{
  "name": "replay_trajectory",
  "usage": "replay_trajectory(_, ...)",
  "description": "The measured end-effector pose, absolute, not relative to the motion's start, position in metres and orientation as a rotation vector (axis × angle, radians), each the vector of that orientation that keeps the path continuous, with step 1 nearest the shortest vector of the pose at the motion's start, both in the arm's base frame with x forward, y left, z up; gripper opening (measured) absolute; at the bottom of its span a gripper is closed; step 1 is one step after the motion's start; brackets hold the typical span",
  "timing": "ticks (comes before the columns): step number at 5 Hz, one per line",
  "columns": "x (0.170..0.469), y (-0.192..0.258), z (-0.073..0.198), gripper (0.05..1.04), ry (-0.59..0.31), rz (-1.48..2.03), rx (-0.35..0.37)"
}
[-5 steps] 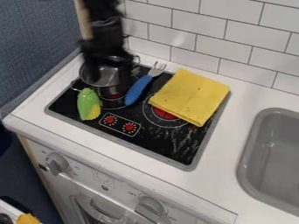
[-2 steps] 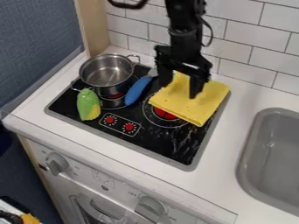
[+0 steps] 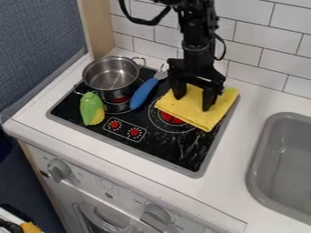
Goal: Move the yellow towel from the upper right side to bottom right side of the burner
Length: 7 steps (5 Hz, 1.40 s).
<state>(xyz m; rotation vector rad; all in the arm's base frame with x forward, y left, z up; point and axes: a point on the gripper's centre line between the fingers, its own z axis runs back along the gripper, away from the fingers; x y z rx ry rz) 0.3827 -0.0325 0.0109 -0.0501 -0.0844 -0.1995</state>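
Above the centre of the frame, the black two-finger gripper (image 3: 193, 101) is hanging with its fingers apart over the folded yellow cloth towel (image 3: 203, 120), which is partly covering the black stovetop's (image 3: 163, 146) right burner. White marks are ringing the red dials (image 3: 114, 124). White counter (image 3: 240, 157) is separating stovetop and grey sink (image 3: 258, 157).

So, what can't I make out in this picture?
All in the camera view:
Right burner: partly under the yellow towel.
Towel's top: partly behind the jaws.
Whether the jaws touch the towel: too small to tell.
Sink: cut by right edge.
Yellow thing, lower left: cut by bottom edge.
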Motion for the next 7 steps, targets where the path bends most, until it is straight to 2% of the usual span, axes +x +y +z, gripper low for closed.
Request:
replay_trajectory(1,0.371,-0.032,0.005,1.001,-0.081,-0.217,-0.039)
replay_trajectory(2,0.337,-0.03,0.006,0.999,-0.073,-0.257,-0.031)
replay_trajectory(4,0.265,-0.033,0.007,0.998,-0.018,-0.279,-0.06)
replay_trajectory(5,0.244,-0.039,0.007,0.998,0.006,-0.301,-0.067)
replay_trajectory(7,0.245,-0.044,0.012,0.999,0.034,-0.316,0.004)
